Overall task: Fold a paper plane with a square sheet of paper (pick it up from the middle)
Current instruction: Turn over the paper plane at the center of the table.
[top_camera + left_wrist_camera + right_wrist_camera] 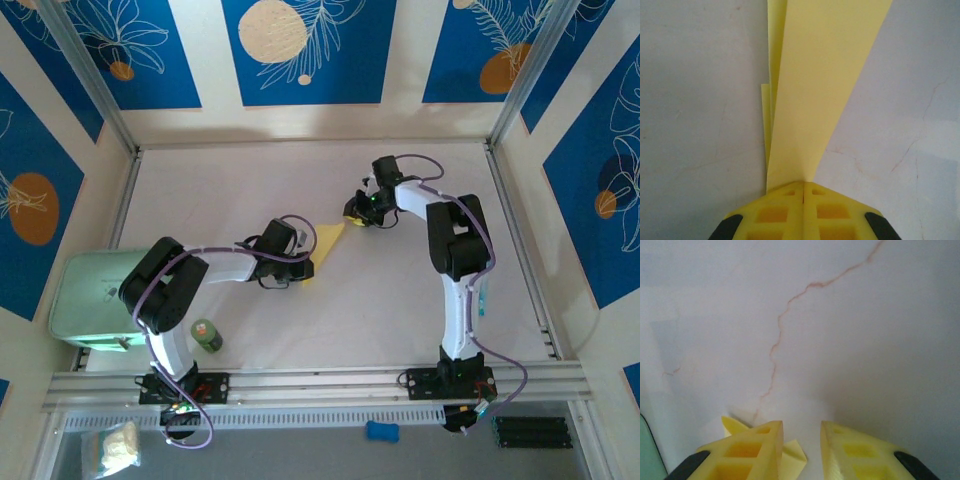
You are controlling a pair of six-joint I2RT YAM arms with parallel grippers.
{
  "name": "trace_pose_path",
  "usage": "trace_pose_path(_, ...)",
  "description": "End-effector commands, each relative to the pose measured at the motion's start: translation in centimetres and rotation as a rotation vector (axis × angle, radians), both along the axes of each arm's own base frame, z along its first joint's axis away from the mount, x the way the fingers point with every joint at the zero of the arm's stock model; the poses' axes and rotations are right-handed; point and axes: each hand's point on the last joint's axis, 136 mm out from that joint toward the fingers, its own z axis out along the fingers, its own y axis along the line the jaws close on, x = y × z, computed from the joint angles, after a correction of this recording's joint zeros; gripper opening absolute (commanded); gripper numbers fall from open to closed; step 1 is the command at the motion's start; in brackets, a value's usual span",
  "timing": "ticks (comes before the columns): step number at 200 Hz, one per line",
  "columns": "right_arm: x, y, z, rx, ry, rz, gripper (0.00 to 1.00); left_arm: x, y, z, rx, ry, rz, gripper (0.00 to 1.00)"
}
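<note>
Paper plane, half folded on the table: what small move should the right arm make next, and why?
Probably close the right jaws on the near corner of the paper plane. They stand apart over it, with the yellow corner showing partly in the gap, while the left jaws are shut on its narrow end. A second grip looks needed before the next crease.

Mint-green box (85, 300) sits at the left edge of the white counter (250, 190), little green bottle (206, 335) near it. Small blue thing (382, 431) and a clear bag (112, 450) down front.
</note>
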Motion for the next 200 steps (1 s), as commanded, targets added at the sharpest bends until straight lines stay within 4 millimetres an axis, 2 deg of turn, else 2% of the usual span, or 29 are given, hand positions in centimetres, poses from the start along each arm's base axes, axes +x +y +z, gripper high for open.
trace_pose_path(1,-1.3,-0.1,5.0,-0.034,-0.098,0.009,0.28,-0.4,0.1,2.2,-0.014,0.024,0.002,0.08)
trace_pose_path(27,-4.2,-1.1,5.2,-0.121,-0.072,-0.031,0.32,1.2,0.2,7.3,-0.077,-0.092,0.036,0.26)
trace_pose_path(54,-7.0,-1.8,5.1,-0.215,-0.047,-0.062,0.39,2.0,3.4,9.1,-0.043,-0.157,0.136,0.45)
trace_pose_path(82,-9.1,-0.8,5.5,-0.346,-0.045,-0.046,0.47,2.2,7.9,8.8,0.052,-0.192,0.243,0.67)
trace_pose_path(96,-10.0,0.7,5.7,-0.390,-0.047,-0.023,0.52,2.2,9.9,8.4,0.102,-0.202,0.282,0.76)
trace_pose_path(124,-11.4,3.5,4.7,-0.468,-0.001,-0.023,0.56,1.9,13.0,7.4,0.195,-0.220,0.332,0.88)
trace_pose_path(156,-11.6,6.0,3.4,-0.543,0.023,-0.031,0.60,1.5,14.9,6.4,0.247,-0.210,0.356,0.94)
trace_pose_path(200,-10.8,7.0,2.3,-0.656,0.028,-0.065,0.62,1.0,16.0,5.6,0.268,-0.196,0.368,0.95)
